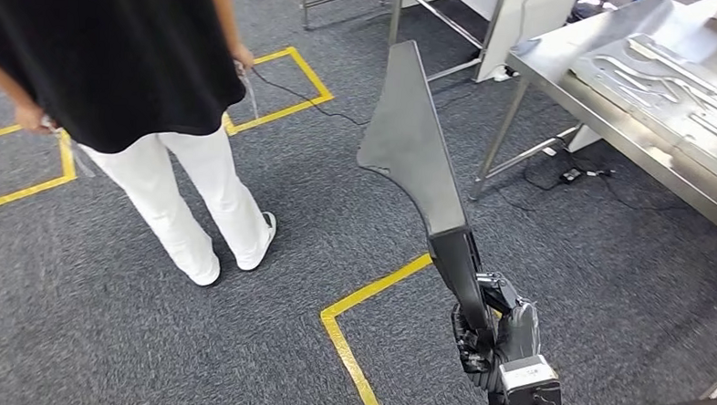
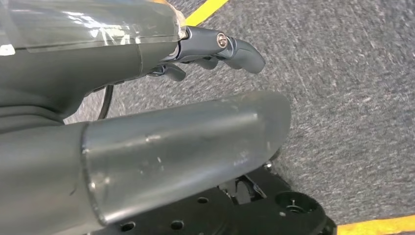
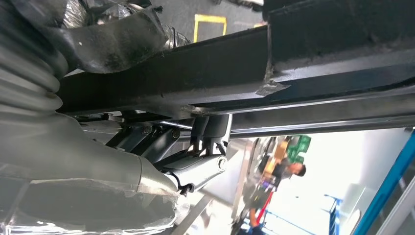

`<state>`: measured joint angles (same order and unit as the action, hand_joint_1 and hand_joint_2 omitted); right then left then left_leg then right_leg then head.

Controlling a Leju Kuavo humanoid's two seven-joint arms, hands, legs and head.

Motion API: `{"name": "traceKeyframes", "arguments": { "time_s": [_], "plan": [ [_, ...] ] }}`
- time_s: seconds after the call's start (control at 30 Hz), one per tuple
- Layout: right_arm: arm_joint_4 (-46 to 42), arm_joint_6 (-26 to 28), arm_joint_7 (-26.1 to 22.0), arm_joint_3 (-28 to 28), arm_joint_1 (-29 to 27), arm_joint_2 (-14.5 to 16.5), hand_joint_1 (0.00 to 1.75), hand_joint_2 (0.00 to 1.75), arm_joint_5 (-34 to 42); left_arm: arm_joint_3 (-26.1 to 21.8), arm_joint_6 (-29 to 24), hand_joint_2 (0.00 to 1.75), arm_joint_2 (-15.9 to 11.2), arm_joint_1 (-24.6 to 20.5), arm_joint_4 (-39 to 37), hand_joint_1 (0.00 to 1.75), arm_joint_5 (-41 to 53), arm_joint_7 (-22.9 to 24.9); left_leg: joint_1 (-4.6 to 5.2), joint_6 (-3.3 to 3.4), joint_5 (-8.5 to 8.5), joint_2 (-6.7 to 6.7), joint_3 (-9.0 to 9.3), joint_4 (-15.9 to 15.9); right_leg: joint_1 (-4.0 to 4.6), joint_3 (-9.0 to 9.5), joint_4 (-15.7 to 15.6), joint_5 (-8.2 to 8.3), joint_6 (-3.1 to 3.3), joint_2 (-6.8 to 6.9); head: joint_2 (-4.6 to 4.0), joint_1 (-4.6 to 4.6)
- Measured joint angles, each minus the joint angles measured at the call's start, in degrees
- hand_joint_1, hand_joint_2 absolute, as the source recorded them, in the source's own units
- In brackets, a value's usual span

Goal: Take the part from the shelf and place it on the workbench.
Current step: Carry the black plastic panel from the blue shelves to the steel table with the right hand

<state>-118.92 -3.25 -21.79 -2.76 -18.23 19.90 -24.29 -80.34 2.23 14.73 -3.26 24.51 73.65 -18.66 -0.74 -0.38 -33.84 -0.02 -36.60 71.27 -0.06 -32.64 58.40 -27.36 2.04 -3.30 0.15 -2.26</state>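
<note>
Right now the right hand (image 1: 500, 332) has its fingers wrapped tight around the narrow lower end of the part (image 1: 415, 146), a long flat dark panel that widens as it rises. That panel stands up and away from the hand, leaning over the grey carpet (image 1: 104, 310), well short of the workbench (image 1: 614, 113). The workbench itself is a steel table off to the right of the part, with shaped metal pieces (image 1: 670, 84) lying on its top and a black cable (image 1: 566, 175) trailing on the carpet beneath it. Close up from the right wrist, the part (image 3: 205, 73) runs as a dark bar straight through the grasp, with the fingers (image 3: 195, 169) clamped under it. Meanwhile the left hand (image 2: 161, 103) hangs over the carpet with nothing in it, its dark fingers (image 2: 230, 49) held open beside the thick grey thumb. On the far side of the part from the workbench, a person (image 1: 115, 55) in a black top and white trousers stands on the carpet. Yellow tape lines (image 1: 369, 299) mark out boxes on the carpet, one corner lying just beside the base of the part.
</note>
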Motion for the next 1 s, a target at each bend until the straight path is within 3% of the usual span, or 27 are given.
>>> {"name": "traceKeyframes", "arguments": {
  "time_s": [0.03, 0.1, 0.13, 0.2, 0.23, 0.27, 0.3, 0.37, 0.43, 0.47, 0.5, 0.57, 0.63, 0.67, 0.73, 0.8, 0.87, 0.9, 0.93, 0.97, 1.0],
  "plan": [
    [0.20, 0.12, 0.14, 0.22, 0.05, -0.02, 1.75, 1.75, -0.01, -0.01, -0.01, 0.00, 0.00, 0.00, -0.01, 0.00, 0.07, 0.11, -0.06, 0.12, 2.39, -0.92, 1.45, -3.96, -0.06, -0.02, 0.29, -0.18, -0.17, -0.78, 0.00, 0.00],
    [0.53, 0.30, 0.45, 0.68, 0.22, -0.05, 1.75, 1.75, -0.09, -0.03, -0.03, 0.00, 0.00, -0.03, -0.01, 0.00, 0.15, 0.28, -0.21, 0.35, 5.03, -3.32, 3.97, -10.44, -0.06, -0.36, 0.98, -0.52, -0.70, -2.17, 0.00, -0.01],
    [0.66, 0.34, 0.57, 0.91, 0.29, -0.07, 1.75, 1.75, -0.16, -0.03, -0.04, 0.00, 0.00, -0.07, -0.01, 0.00, 0.16, 0.34, -0.19, 0.50, 5.24, -4.10, 4.51, -11.85, -0.12, -0.61, 1.15, -0.56, -1.04, -2.80, 0.00, 0.00],
    [0.85, 0.35, 0.66, 1.21, 0.34, -0.11, 1.75, 1.75, -0.30, -0.05, -0.05, 0.00, 0.01, -0.19, -0.01, 0.00, 0.16, 0.46, -0.15, 1.00, 5.22, -3.49, 4.74, -12.27, -0.22, -1.00, 1.06, -0.34, -1.76, -3.94, 0.00, 0.01],
    [0.90, 0.37, 0.66, 1.28, 0.32, -0.15, 1.75, 1.75, -0.36, -0.06, -0.05, 0.00, 0.02, -0.27, -0.02, 0.00, 0.17, 0.50, -0.20, 1.38, 5.41, -2.85, 4.90, -12.58, -0.21, -1.09, 1.16, -0.38, -2.08, -3.62, 0.00, 0.00],
    [0.93, 0.41, 0.67, 1.31, 0.36, -0.22, 1.75, 1.75, -0.45, -0.07, -0.05, 0.00, 0.03, -0.30, -0.02, 0.00, 0.17, 0.52, -0.31, 1.79, 5.62, -2.17, 5.06, -12.92, -0.13, -1.44, 1.86, -0.89, -2.38, -2.47, 0.00, 0.00],
    [0.93, 0.45, 0.71, 1.37, 0.46, -0.30, 1.75, 1.75, -0.62, -0.08, -0.04, 0.00, 0.05, -0.29, -0.02, 0.00, 0.17, 0.55, -0.42, 2.13, 5.78, -1.44, 5.19, -13.26, -0.05, -2.28, 3.64, -2.03, -2.65, -0.88, 0.00, -0.02],
    [0.97, 0.58, 0.83, 1.53, 0.61, -0.45, 1.75, 1.75, -0.95, -0.08, -0.01, 0.00, 0.07, -0.15, -0.03, 0.00, 0.24, 0.66, -0.30, 2.51, 5.77, 0.11, 5.30, -13.45, -0.18, -5.54, 10.24, -5.56, -3.12, 2.09, 0.00, -0.03],
    [0.97, 0.87, 1.03, 1.57, 0.30, -0.55, 1.75, 1.75, -1.02, -0.08, 0.05, 0.00, 0.13, -0.01, -0.02, 0.00, 0.45, 0.80, -0.23, 2.57, 5.55, 1.71, 5.35, -13.41, -0.50, -8.57, 16.00, -7.40, -3.52, 2.82, 0.00, -0.02],
    [0.91, 1.00, 1.15, 1.51, -0.03, -0.59, 1.75, 1.75, -0.91, -0.06, 0.09, 0.00, 0.23, 0.01, -0.01, 0.00, 0.65, 0.83, -0.23, 2.53, 5.40, 2.45, 5.46, -13.40, -0.63, -8.70, 16.09, -6.70, -3.63, 3.01, 0.00, -0.03],
    [0.73, 0.98, 1.26, 1.40, -0.53, -0.62, 1.75, 1.75, -0.70, -0.02, 0.14, 0.00, 0.41, 0.01, 0.03, 0.00, 0.90, 0.85, -0.24, 2.43, 5.20, 3.14, 5.68, -13.39, -0.72, -7.55, 13.81, -4.98, -3.65, 3.39, 0.00, -0.03],
    [-0.11, 0.50, 1.31, 1.06, -1.92, -0.61, 1.75, 1.75, -0.07, 0.13, 0.28, 0.00, 0.97, 0.07, 0.25, 0.00, 1.39, 0.84, -0.14, 2.05, 4.70, 4.31, 6.36, -13.38, -0.49, -3.32, 5.84, -1.31, -3.33, 5.63, 0.00, -0.03],
    [-1.18, 0.07, 1.16, 0.57, -3.41, -0.54, 1.75, 1.75, 0.53, 0.27, 0.46, 0.00, 1.49, 0.17, 0.68, 0.00, 1.80, 0.90, 0.07, 1.47, 4.22, 5.29, 6.92, -13.37, 0.09, -0.87, 1.07, -0.05, -2.72, 7.30, 0.00, -0.03],
    [-1.63, 0.03, 1.05, 0.28, -4.06, -0.50, 1.75, 1.75, 0.80, 0.35, 0.54, 0.00, 1.74, 0.20, 0.92, 0.00, 1.96, 0.96, 0.15, 1.17, 4.06, 5.84, 7.15, -13.44, 0.36, -0.77, 0.71, -0.28, -2.45, 7.23, 0.00, -0.02],
    [-2.46, 0.01, 0.84, -0.25, -5.23, -0.42, 1.75, 1.75, 1.19, 0.52, 0.64, 0.00, 2.20, 0.08, 1.45, 0.00, 2.23, 1.13, 0.10, 0.56, 3.67, 6.71, 7.64, -13.56, 0.27, -0.67, 0.34, -0.10, -1.85, 5.73, 0.00, -0.02],
    [-3.12, 0.03, 0.70, -0.58, -5.90, -0.34, 1.75, 1.75, 1.39, 0.62, 0.70, 0.00, 2.49, 0.00, 1.96, 0.00, 2.39, 1.20, -0.08, 0.07, 1.96, 4.77, 7.13, -11.50, -0.10, -0.25, -0.31, 0.16, -1.08, 4.39, 0.00, -0.01],
    [-3.43, 0.05, 0.66, -0.74, -6.11, -0.27, 1.75, 1.75, 1.49, 0.66, 0.78, 0.00, 2.56, 0.07, 2.38, 0.00, 2.51, 1.33, -0.26, -0.09, -1.51, 1.58, 4.11, -4.98, -0.22, -0.04, -0.55, 0.23, -0.51, 3.13, 0.00, 0.00],
    [-3.47, 0.05, 0.68, -0.80, -6.19, -0.25, 1.75, 1.75, 1.52, 0.66, 0.86, 0.00, 2.62, 0.16, 2.59, 0.00, 2.60, 1.44, -0.29, -0.11, -3.06, 0.84, 2.07, -1.04, -0.15, -0.05, -0.49, 0.20, -0.37, 2.38, 0.00, 0.01],
    [-3.48, 0.06, 0.72, -0.89, -6.32, -0.25, 1.75, 1.75, 1.53, 0.66, 0.97, 0.00, 2.70, 0.27, 2.85, 0.00, 2.73, 1.57, -0.29, -0.12, -3.70, 0.51, 0.46, 1.81, -0.08, -0.04, -0.39, 0.15, -0.31, 1.53, 0.00, 0.01],
    [-3.49, 0.07, 0.75, -0.99, -6.47, -0.25, 1.75, 1.75, 1.54, 0.66, 1.08, 0.00, 2.79, 0.39, 3.13, 0.00, 2.87, 1.68, -0.29, -0.09, -3.18, 0.38, -0.33, 2.77, -0.02, -0.02, -0.23, 0.09, -0.29, 0.64, 0.00, 0.00],
    [-3.51, 0.10, 0.78, -1.11, -6.58, -0.25, 1.75, 1.75, 1.54, 0.66, 1.19, 0.00, 2.89, 0.45, 3.40, 0.00, 3.01, 1.75, -0.29, 0.01, -1.50, 0.22, -0.03, 1.38, 0.00, 0.01, -0.03, -0.01, -0.34, -0.24, 0.00, 0.01]
  ]
}}
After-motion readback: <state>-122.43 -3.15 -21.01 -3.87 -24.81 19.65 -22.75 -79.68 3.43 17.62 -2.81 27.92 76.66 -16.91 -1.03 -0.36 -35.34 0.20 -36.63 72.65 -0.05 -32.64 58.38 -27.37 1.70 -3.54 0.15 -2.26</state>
